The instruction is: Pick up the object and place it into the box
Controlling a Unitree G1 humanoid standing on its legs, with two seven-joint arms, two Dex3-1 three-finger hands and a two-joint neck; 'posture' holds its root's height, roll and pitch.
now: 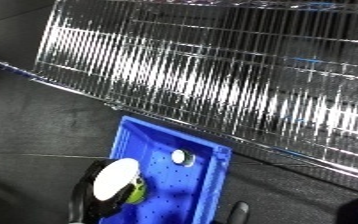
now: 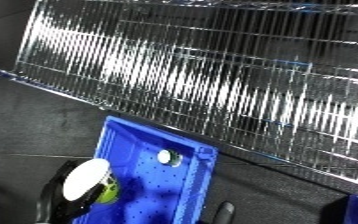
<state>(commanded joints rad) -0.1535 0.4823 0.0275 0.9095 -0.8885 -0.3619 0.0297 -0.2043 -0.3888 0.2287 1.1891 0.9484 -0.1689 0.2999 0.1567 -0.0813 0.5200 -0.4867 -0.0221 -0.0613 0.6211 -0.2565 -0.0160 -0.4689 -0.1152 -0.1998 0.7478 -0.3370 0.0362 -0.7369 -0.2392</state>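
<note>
My left hand (image 1: 100,197) is curled round the yellow-green object (image 1: 136,193) at the blue bin's (image 1: 213,175) near-left rim — the bin floor lies just right of it, beside 1 small white disc (image 1: 182,157).

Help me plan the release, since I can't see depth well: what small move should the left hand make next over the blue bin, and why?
Probably lower a little and then open. The left hand is curled round a white and green object that already sits over the blue bin, inside its left wall. A small white item lies further in, clear of the drop spot.
</note>
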